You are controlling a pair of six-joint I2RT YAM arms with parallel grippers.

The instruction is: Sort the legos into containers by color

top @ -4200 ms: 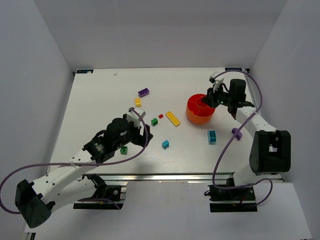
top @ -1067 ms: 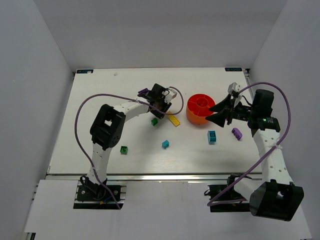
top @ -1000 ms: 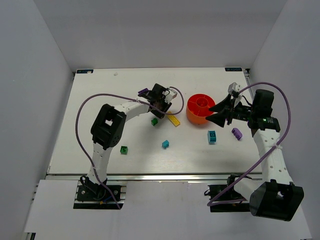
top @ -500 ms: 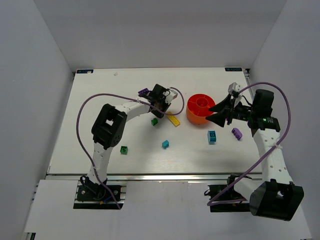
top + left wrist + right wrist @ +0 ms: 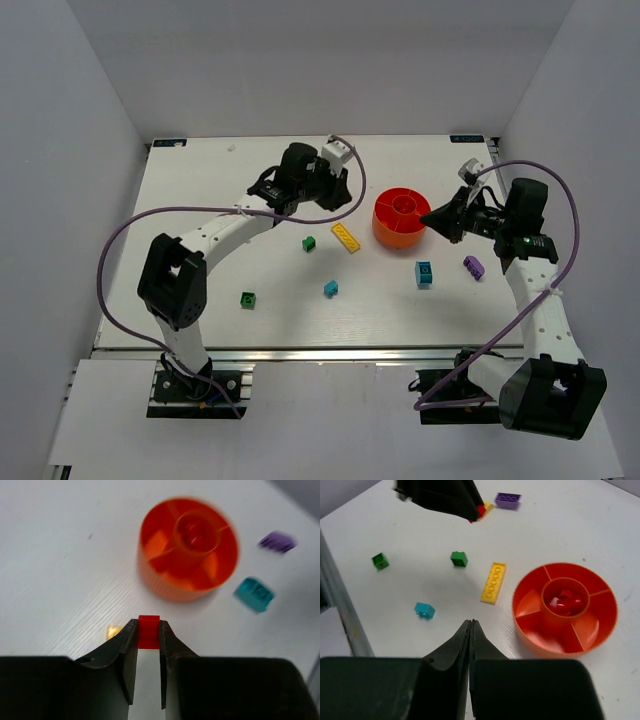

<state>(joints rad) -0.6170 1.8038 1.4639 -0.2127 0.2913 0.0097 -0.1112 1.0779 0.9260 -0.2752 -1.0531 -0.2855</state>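
Note:
My left gripper [image 5: 149, 630] is shut on a small red lego [image 5: 149, 631] and hangs above the table. Ahead of it is the orange-red divided bowl [image 5: 165, 587]. From above, the left gripper [image 5: 340, 196] is left of the bowl [image 5: 385, 235]. My right gripper [image 5: 471, 623] is shut with nothing in it, just right of the bowl [image 5: 545, 647]; seen from above it [image 5: 432, 217] points at the bowl's right side. Red legos [image 5: 565, 600] lie in the bowl's centre cup. Loose on the table are a yellow plate [image 5: 346, 237], a green lego [image 5: 310, 243] and a small teal lego [image 5: 330, 289].
Another green lego [image 5: 247, 299] lies toward the near left. A teal lego [image 5: 424, 274] and a purple lego [image 5: 473, 267] lie near the right arm. Another purple lego [image 5: 508, 500] sits far back, under the left arm. White walls enclose the table.
The left gripper has risen off the table beside the yellow plate, carrying the red lego, and swung toward the back. The right gripper's jaws have gone from open to shut.

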